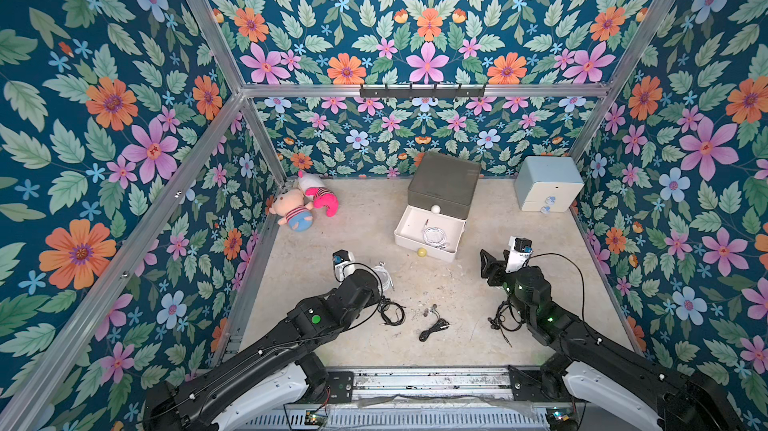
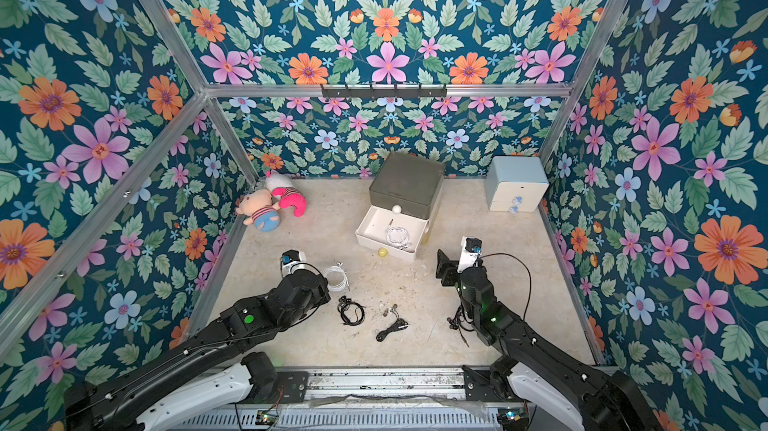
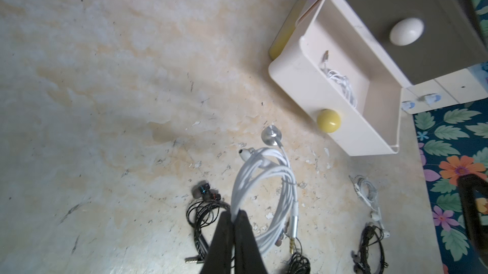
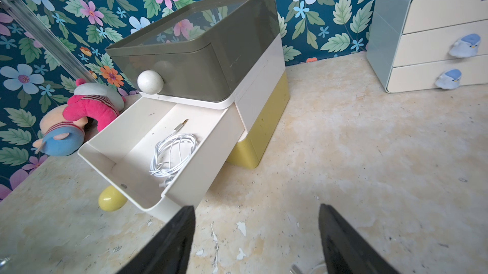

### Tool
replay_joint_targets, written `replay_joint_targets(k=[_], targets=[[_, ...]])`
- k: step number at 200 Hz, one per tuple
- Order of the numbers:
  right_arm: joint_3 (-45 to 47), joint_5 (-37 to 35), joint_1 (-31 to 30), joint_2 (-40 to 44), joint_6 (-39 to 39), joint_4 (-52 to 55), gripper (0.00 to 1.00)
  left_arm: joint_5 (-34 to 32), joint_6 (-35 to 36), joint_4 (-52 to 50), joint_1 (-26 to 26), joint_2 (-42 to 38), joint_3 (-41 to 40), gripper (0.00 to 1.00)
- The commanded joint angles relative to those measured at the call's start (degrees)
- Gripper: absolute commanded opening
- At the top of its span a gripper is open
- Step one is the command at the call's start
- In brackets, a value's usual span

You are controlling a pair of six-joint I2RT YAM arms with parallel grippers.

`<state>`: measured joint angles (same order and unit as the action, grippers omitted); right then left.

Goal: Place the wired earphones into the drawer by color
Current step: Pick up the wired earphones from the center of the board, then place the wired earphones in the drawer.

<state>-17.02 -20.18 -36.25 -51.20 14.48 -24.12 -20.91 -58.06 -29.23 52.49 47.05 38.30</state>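
The table (image 1: 353,237), beige, mottled and scuffed, carries a drawer box (image 1: 442,187) at the back, a pale blue cabinet (image 1: 548,187) in the back right corner and two plush toys (image 1: 305,204) back left. Nearer the front lie three bundles of black earphones (image 1: 390,311) and a white coil (image 3: 368,190).

Left fingers (image 3: 223,241) pinched shut; right fingers (image 4: 169,243) spread.

Two plush toys (image 1: 296,213) lie in the worktop's (image 1: 465,350) far-left corner; a pale blue cabinet (image 1: 547,183) stands far right.
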Motion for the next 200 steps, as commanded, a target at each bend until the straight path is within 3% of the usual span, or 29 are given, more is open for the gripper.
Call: replay_joint_targets(k=[1, 58, 135, 200], targets=[[-0.1, -1.0, 0.1, 0.0, -0.2, -1.2, 0.78, -1.9, 4.6, 6.2, 0.0, 1.9, 2.6, 0.00], [0.1, -0.7, 0.1, 0.7, -0.1, -1.0, 0.78, -1.7, 9.4, 18.5, 0.0, 9.0, 6.7, 0.00], [0.1, -0.7, 0.2, 1.1, -0.1, -0.8, 0.78, -2.4, 14.3, 24.6, -1.2, 19.5, 13.8, 0.00], [0.2, -0.8, 0.4, 1.5, -0.1, -0.6, 0.78, 4.0, 15.6, 30.5, -6.0, 27.2, 16.3, 0.00]])
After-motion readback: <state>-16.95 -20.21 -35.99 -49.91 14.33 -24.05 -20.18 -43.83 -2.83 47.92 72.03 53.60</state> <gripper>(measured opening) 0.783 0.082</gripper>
